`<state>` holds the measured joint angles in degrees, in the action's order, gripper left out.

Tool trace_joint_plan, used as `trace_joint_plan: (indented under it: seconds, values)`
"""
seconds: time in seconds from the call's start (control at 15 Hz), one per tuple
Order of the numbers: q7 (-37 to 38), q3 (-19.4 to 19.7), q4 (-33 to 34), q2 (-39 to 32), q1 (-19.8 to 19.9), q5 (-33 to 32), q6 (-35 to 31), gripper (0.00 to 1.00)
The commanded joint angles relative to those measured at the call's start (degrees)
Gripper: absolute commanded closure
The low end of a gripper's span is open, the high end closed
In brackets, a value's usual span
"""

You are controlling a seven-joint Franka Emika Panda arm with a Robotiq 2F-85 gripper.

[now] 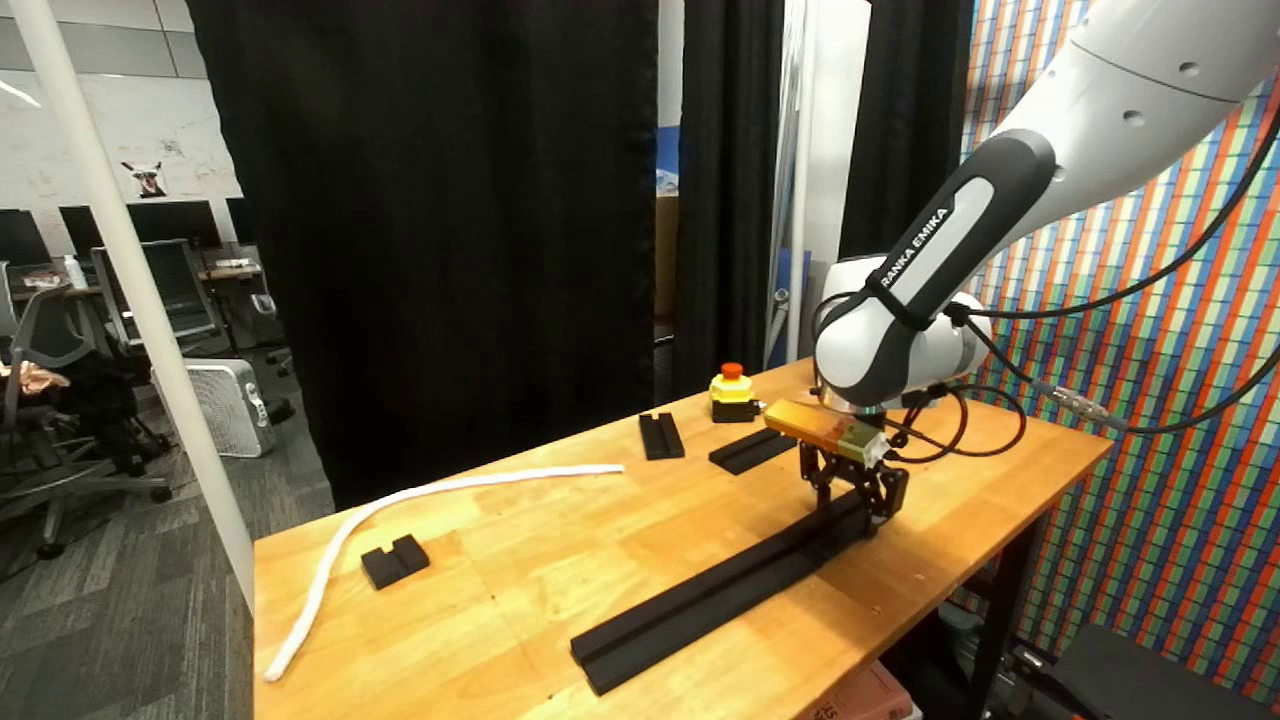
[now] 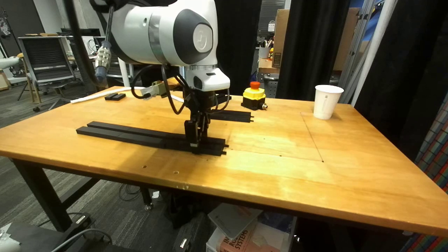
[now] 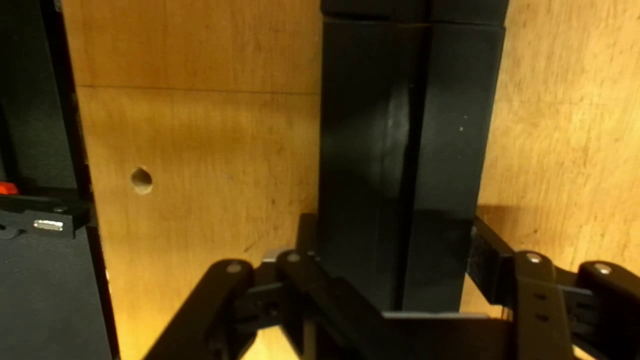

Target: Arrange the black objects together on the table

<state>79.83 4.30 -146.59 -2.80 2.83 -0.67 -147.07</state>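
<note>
Table [image 1: 480, 610] below the pincer [image 3: 394, 237], carrying the black pieces. Strip [image 1: 715, 598] runs out from the pincer, which is wide across its end piece [image 3: 370, 125], holding it by both long edges. We judge this step as seating that piece; we can't tell if the seam [image 3: 462, 24] ahead is fully tight. Near slab [image 1: 750, 452] sits beside the pincer, far slab [image 1: 663, 440] farther, short block [image 1: 397, 563] farthest; all apart from the strip. Next we should press the seam tight, let go, lift straight, fetch the near slab.
</note>
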Motion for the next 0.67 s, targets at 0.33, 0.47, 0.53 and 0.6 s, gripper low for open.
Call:
trace_joint_plan:
  seconds: [0.33, 0.47, 0.53, 0.6]
  values:
    - [-0.5, -2.0, 0.5, -0.5, -1.3, 8.3, -0.4, 0.53]
    - [-0.2, -2.1, 0.4, -0.6, -1.4, 8.9, -1.0, 0.53]
    - [-0.1, -2.0, 0.3, -0.7, -1.4, 8.5, -1.7, 0.53]
    - [-0.4, -2.0, 0.3, -0.9, -1.3, 8.1, -1.9, 0.53]
